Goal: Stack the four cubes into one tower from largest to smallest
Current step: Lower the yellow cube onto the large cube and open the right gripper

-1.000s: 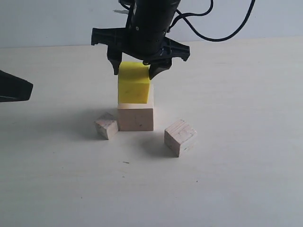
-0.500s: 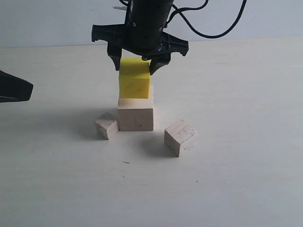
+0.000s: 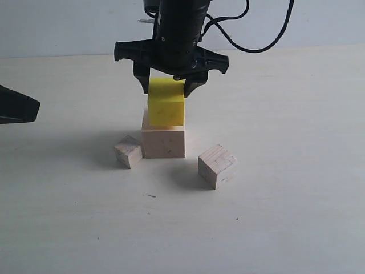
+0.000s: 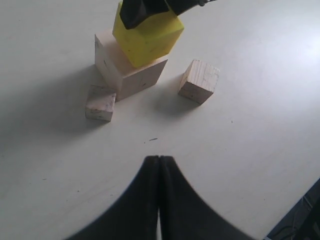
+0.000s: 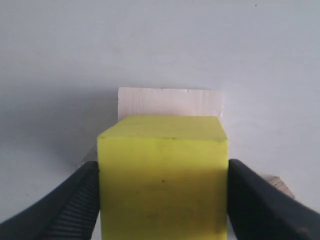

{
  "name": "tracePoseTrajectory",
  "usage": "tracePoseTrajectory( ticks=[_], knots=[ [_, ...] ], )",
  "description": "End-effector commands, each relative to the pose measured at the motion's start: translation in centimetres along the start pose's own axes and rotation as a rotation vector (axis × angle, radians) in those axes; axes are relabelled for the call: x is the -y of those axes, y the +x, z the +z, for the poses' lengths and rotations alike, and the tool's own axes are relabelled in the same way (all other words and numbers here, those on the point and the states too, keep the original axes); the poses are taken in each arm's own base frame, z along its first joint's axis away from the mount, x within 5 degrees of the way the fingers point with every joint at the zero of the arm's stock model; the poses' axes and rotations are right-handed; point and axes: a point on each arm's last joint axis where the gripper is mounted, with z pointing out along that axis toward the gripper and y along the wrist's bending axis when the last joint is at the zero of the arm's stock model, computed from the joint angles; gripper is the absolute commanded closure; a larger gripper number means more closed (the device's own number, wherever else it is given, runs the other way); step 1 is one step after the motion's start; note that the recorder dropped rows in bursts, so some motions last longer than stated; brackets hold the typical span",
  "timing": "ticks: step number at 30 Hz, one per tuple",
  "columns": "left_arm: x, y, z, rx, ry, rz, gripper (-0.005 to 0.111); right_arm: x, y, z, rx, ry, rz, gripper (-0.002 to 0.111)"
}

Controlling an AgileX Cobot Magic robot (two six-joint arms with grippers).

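Lowered, the yellow cube [image 3: 166, 111], clamped in the right pincer [image 3: 165, 90], meets the large cube [image 3: 163, 144]. Yet the medium cube [image 3: 217, 165] and small cube [image 3: 128, 154] lie unstacked; left pincer [image 4: 159, 161] pressed together.

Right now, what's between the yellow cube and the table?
The large wood cube, directly under the yellow cube and standing on the table, shown in the exterior view.
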Motion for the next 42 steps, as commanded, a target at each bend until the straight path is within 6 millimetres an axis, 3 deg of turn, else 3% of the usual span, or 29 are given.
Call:
tracePoseTrajectory(
  ticks=[1,26,30,39,42],
  knots=[
    [0.1,0.1,-0.1,0.001,0.003,-0.006,0.107,-0.2,-0.4,-0.5,0.039,-0.017,-0.002,0.108],
    [0.1,0.1,-0.1,0.003,0.002,-0.006,0.107,-0.3,-0.4,0.7,0.029,-0.025,0.002,0.107],
    [0.1,0.1,-0.1,0.003,0.002,-0.006,0.107,-0.3,-0.4,0.7,0.029,-0.025,0.002,0.096],
    [0.1,0.1,-0.1,0.003,0.001,-0.005,0.107,-0.3,-0.4,0.7,0.029,-0.025,0.002,0.052],
    [0.1,0.1,-0.1,0.003,0.001,-0.005,0.107,-0.3,-0.4,0.7,0.029,-0.025,0.002,0.043]
  ],
)
